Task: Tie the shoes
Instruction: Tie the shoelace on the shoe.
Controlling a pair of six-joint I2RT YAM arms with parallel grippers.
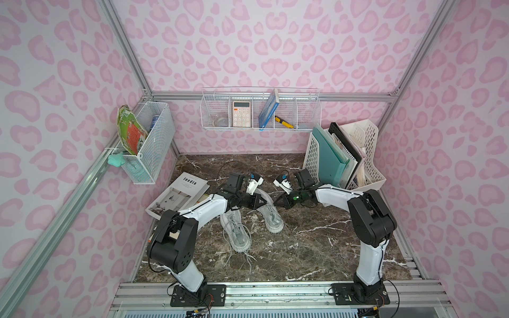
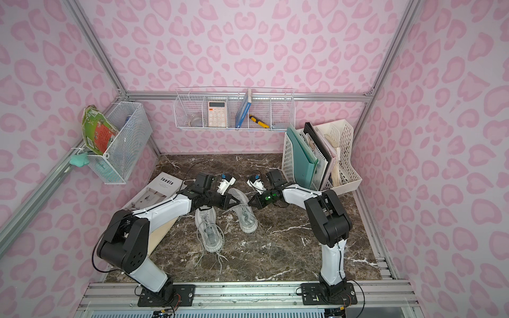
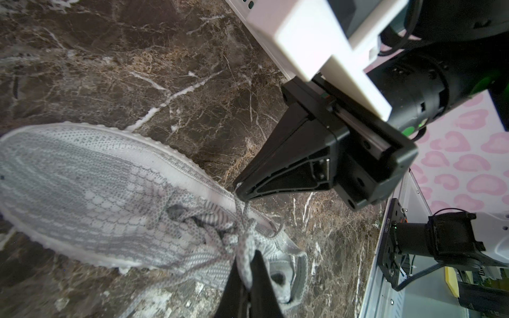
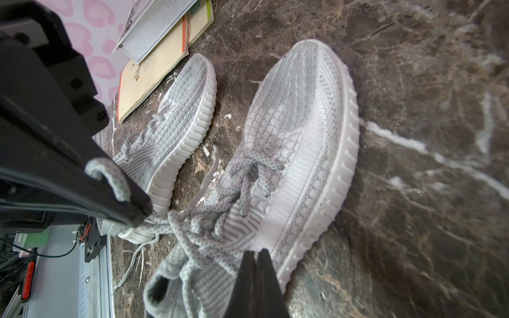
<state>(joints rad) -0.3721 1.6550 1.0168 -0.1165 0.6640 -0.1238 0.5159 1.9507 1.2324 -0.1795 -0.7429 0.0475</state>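
Two light grey knit shoes lie on the dark marble table [image 1: 303,247]. In both top views the farther shoe [image 1: 271,217] [image 2: 246,217] has both grippers meeting over its laces. My left gripper [image 3: 246,264] [image 1: 265,203] is shut on a lace loop [image 3: 245,247] of this shoe [image 3: 82,187]. My right gripper [image 4: 256,252] [image 1: 276,202] is shut too; in the left wrist view a lace strand runs from the knot [image 3: 242,228] up to its tip [image 3: 239,191]. The nearer shoe [image 1: 236,234] [image 4: 181,110] lies beside it, and its loose laces [image 1: 248,258] trail toward the front.
A closed magazine [image 1: 179,195] lies on books at the table's left, under my left arm. A white file organizer [image 1: 344,157] stands at the back right. Wire baskets hang on the back wall [image 1: 260,110] and the left wall [image 1: 148,140].
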